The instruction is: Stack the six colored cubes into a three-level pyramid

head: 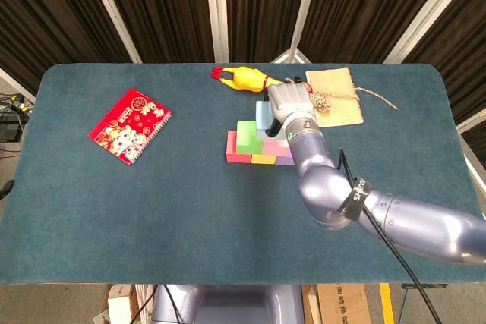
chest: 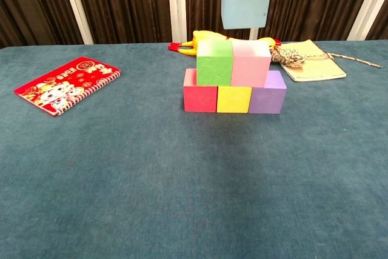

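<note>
light blue cube (chest: 245, 0), green cube (chest: 214, 70), pink cube (chest: 251, 70), red cube (chest: 200, 98), yellow cube (chest: 234, 99), purple cube (chest: 267, 100), teal table (chest: 182, 180)
</note>
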Robot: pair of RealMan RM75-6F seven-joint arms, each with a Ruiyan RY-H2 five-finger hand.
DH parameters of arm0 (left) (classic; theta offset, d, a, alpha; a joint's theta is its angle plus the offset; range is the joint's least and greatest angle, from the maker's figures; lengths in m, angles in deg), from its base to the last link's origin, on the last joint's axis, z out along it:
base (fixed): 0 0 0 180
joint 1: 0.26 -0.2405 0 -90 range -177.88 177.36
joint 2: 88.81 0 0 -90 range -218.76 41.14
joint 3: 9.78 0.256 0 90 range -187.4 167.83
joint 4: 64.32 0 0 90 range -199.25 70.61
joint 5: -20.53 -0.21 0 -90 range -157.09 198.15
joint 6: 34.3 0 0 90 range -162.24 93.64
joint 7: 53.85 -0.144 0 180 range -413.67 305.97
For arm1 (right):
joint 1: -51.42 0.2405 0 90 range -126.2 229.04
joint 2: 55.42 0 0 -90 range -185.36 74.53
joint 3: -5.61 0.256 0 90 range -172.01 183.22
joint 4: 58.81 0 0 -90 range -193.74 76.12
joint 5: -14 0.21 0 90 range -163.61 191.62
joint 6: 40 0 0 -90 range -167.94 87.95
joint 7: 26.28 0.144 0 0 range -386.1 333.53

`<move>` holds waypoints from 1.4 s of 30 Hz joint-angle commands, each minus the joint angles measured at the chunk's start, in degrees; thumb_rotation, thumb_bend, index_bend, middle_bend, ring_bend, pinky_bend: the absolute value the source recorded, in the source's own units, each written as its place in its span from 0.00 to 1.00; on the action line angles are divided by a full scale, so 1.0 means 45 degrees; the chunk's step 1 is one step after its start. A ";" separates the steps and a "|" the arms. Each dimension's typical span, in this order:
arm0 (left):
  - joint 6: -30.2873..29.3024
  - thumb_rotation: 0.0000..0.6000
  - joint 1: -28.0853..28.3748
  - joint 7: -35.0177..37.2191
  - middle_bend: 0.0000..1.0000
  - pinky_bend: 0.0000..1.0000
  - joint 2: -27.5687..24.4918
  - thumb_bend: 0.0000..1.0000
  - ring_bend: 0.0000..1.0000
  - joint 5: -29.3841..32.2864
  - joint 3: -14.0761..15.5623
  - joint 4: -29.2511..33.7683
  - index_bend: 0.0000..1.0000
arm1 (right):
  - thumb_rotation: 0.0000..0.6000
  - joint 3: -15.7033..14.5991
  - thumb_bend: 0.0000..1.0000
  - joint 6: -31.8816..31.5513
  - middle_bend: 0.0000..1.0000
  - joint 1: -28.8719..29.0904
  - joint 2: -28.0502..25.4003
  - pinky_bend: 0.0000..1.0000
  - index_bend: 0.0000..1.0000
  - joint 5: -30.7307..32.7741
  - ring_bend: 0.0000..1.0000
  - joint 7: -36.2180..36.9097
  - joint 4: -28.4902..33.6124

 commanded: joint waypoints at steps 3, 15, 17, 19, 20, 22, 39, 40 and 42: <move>0.0095 1.00 0.0016 -0.0122 0.02 0.03 0.0016 0.18 0.00 0.0055 0.0020 0.0010 0.20 | 1.00 -0.0139 0.33 0.0231 0.40 -0.0251 0.0652 0.00 0.43 -0.0939 0.17 0.0287 -0.0497; 0.0104 1.00 0.0034 -0.0208 0.02 0.03 0.0070 0.18 0.00 0.0149 -0.0041 -0.0034 0.20 | 1.00 -0.0350 0.33 0.0562 0.40 -0.0229 0.1361 0.00 0.43 -0.1216 0.17 0.0373 -0.1418; 0.0115 1.00 0.0043 -0.0227 0.02 0.03 0.0083 0.18 0.00 0.0158 -0.0044 -0.0052 0.20 | 1.00 -0.0369 0.33 0.0614 0.40 -0.0223 0.1407 0.00 0.43 -0.1178 0.17 0.0355 -0.1489; 0.0116 1.00 0.0046 -0.0243 0.02 0.03 0.0096 0.18 0.00 0.0161 -0.0044 -0.0057 0.20 | 1.00 -0.0369 0.33 0.0701 0.40 -0.0221 0.1442 0.00 0.43 -0.1098 0.17 0.0352 -0.1546; 0.0109 1.00 0.0043 -0.0247 0.02 0.03 0.0098 0.18 0.00 0.0158 -0.0043 -0.0056 0.20 | 1.00 -0.0368 0.33 0.0736 0.40 -0.0219 0.1455 0.00 0.43 -0.1060 0.17 0.0352 -0.1575; 0.0086 1.00 0.0039 -0.0259 0.02 0.03 0.0101 0.18 0.00 0.0140 -0.0041 -0.0045 0.20 | 1.00 -0.0385 0.33 0.0776 0.40 -0.0207 0.1493 0.00 0.43 -0.1027 0.17 0.0337 -0.1634; 0.0025 1.00 0.0014 -0.0259 0.02 0.03 0.0125 0.18 0.00 0.0141 -0.0066 -0.0035 0.20 | 1.00 -0.0434 0.33 0.0588 0.40 -0.0110 0.1608 0.00 0.43 -0.0961 0.17 0.0305 -0.1497; 0.0020 1.00 0.0013 -0.0248 0.02 0.03 0.0119 0.18 0.00 0.0136 -0.0069 -0.0033 0.20 | 1.00 -0.0432 0.33 0.0565 0.40 -0.0106 0.1627 0.00 0.43 -0.0967 0.17 0.0311 -0.1488; 0.0013 1.00 0.0004 -0.0237 0.02 0.03 0.0114 0.18 0.00 0.0134 -0.0068 -0.0036 0.20 | 1.00 -0.0431 0.33 0.0549 0.40 -0.0104 0.1668 0.00 0.43 -0.0961 0.17 0.0319 -0.1495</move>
